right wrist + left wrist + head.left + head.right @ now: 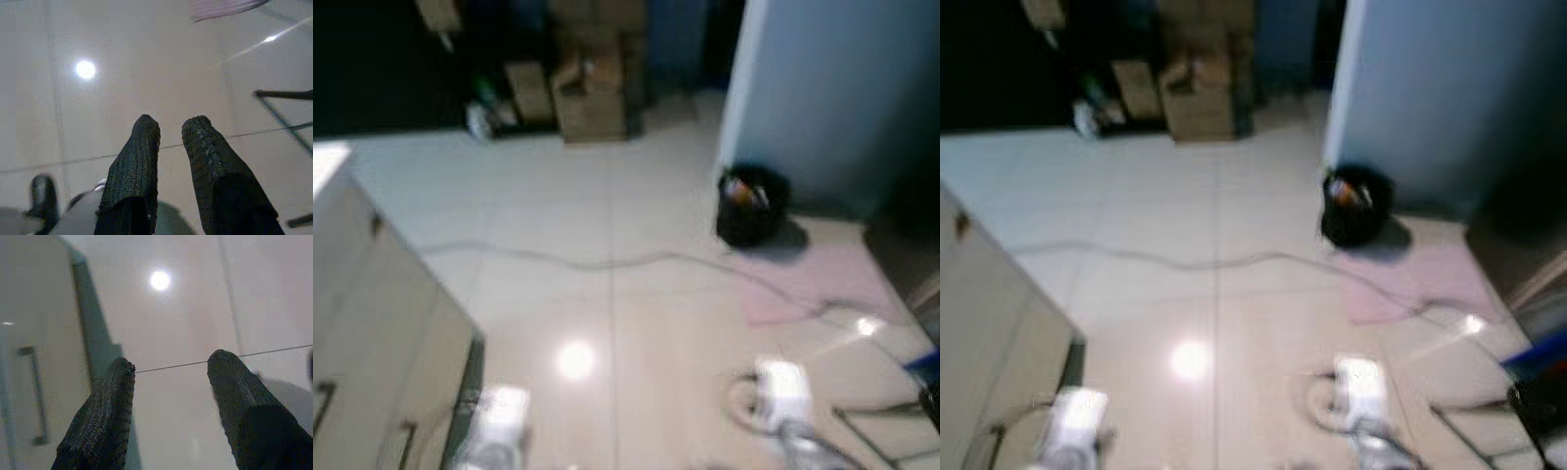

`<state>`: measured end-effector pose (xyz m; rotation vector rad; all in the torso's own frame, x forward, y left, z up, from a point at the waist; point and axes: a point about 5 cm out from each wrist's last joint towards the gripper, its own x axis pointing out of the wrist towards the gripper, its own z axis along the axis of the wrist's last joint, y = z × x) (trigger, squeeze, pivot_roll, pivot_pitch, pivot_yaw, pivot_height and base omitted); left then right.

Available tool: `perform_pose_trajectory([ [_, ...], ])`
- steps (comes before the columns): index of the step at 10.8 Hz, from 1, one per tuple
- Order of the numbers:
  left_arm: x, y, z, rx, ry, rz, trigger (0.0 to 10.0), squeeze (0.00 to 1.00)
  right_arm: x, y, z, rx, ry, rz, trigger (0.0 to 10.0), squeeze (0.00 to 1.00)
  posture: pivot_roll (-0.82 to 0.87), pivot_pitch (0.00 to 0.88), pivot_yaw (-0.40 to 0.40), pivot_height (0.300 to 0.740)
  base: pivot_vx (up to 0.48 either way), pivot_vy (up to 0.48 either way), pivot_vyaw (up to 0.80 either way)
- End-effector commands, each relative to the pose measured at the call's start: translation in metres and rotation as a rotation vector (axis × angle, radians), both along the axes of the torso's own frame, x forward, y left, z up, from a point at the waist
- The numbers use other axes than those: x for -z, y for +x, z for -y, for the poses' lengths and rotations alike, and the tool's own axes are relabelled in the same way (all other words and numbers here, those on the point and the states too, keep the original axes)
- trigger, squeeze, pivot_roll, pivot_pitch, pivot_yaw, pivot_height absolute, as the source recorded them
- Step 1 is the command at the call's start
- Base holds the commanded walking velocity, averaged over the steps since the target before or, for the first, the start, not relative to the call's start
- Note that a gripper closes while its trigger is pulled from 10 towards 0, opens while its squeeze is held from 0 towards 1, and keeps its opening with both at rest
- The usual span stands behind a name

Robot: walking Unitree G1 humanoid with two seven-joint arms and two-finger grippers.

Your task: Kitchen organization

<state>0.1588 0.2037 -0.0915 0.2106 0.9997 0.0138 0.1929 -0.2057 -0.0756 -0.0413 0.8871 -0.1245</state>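
Overhead, both head views are blurred. Tiled floor (636, 245) runs pale and glossy ahead, with a bright lamp reflection (575, 359) near the bottom centre. Left edge: a cream cabinet run (372, 333) with dark handles; its corner and dark toe-kick (470, 377) jut toward the robot. Right edge: a pale blue wall corner (739, 88); at its foot stands a black bin (752, 204), touching the far edge of a pink mat (803, 279). A thin cable (597, 262) crosses the floor from the cabinet side to the mat. Far end: cardboard boxes (590, 98) stacked against a dark background. Lower right: a thin dark metal frame (881, 426), low by the floor.

Left gripper (168, 369) hangs over bare tile beside the cabinet, fingers well apart, nothing between them. Right gripper (171, 128) hangs over bare tile, fingers a narrow gap apart, holding nothing; the metal frame lies near it.

Which kitchen item is to be organized cannot be told.
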Motion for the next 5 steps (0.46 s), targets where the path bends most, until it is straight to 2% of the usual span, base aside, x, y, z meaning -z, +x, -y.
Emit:
perform_pose_trajectory([
  [1, -0.001, -0.0046, -0.0164, -0.015, 0.039, -0.014, 10.0, 0.0, -0.0009, 0.0058, -0.0141, -0.019, 0.028, 0.016, 10.0, 0.0, 0.09, 0.061, 0.047, 0.74, 0.341, 0.0, 0.0],
  [5, -0.0007, -0.0054, -0.0163, -0.015, 0.04, -0.017, 10.0, 0.0, -0.0005, 0.0052, -0.0142, -0.023, 0.03, 0.013, 10.0, 0.0, 0.09, 0.065, 0.045, 0.74, 0.34, 0.0, 0.0],
])
